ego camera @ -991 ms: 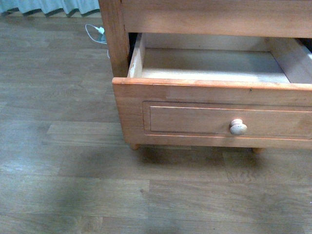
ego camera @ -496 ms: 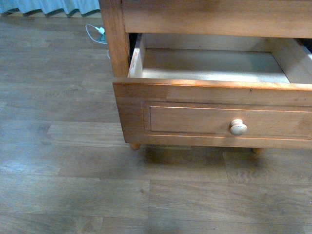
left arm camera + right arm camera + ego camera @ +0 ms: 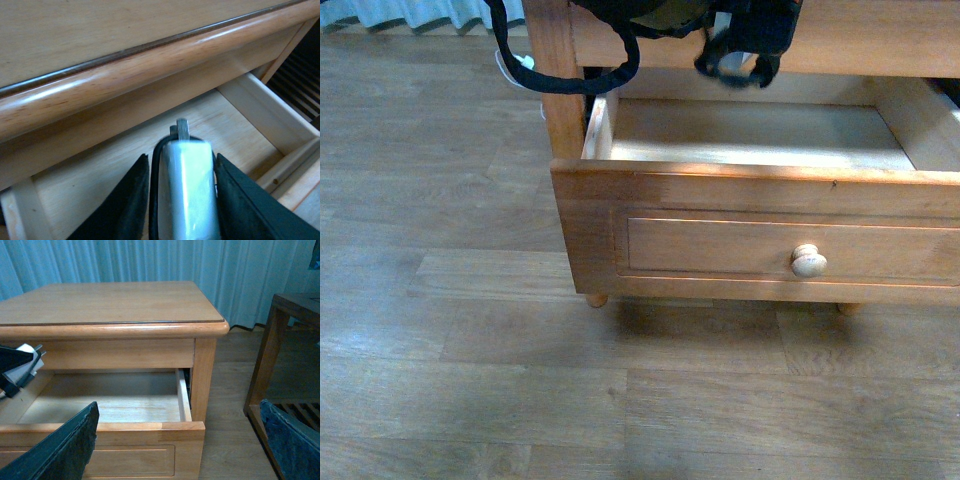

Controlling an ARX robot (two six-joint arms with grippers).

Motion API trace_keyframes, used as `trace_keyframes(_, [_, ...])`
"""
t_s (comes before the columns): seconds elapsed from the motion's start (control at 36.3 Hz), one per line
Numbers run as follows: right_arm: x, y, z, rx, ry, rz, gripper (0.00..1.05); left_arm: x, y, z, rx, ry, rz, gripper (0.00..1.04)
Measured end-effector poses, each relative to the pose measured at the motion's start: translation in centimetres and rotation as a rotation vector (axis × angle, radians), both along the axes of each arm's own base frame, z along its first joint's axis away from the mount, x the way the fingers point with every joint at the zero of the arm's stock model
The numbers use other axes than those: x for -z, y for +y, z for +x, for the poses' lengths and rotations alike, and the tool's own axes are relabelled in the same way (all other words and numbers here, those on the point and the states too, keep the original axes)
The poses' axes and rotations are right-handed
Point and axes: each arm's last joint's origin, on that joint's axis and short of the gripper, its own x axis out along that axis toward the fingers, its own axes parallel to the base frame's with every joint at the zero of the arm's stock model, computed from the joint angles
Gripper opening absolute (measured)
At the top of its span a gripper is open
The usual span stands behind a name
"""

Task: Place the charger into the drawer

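L gripper (image 3: 181, 165) squeezes the charger (image 3: 187, 195): white body between the jaws, metal prongs poking past the tips. The open drawer (image 3: 720, 185) lies below the jaws, w/ the cabinet top (image 3: 125, 75) near, ahead of the tips. If it pushes on too high, the prongs may bump that edge & the charger could slip. R gripper (image 3: 178, 410) jaws are wide apart, nothing between. Charger's back end is cut off.
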Motion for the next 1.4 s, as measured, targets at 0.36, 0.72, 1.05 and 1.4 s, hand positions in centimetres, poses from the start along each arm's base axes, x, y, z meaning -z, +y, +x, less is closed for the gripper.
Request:
trace_keyframes(0.36, [0.0, 0.0, 0.0, 0.000, 0.000, 0.000, 0.96, -0.5, 0.0, 0.0, -0.244, -0.131, 0.004, 0.98])
trace_keyframes(0.72, [0.0, 0.0, 0.0, 0.000, 0.000, 0.000, 0.96, -0.3, 0.0, -0.1, -0.424, -0.173, 0.033, 0.98])
trace_keyframes(1.05, [0.0, 0.0, 0.0, 0.000, 0.000, 0.000, 0.96, 1.5, 10.9, -6.6, -0.625, -0.342, -0.047, 0.40])
trace_keyframes(1.4, [0.0, 0.0, 0.0, 0.001, 0.000, 0.000, 0.96, 3.3, 17.6, -13.3, -0.612, -0.329, -0.033, 0.04])
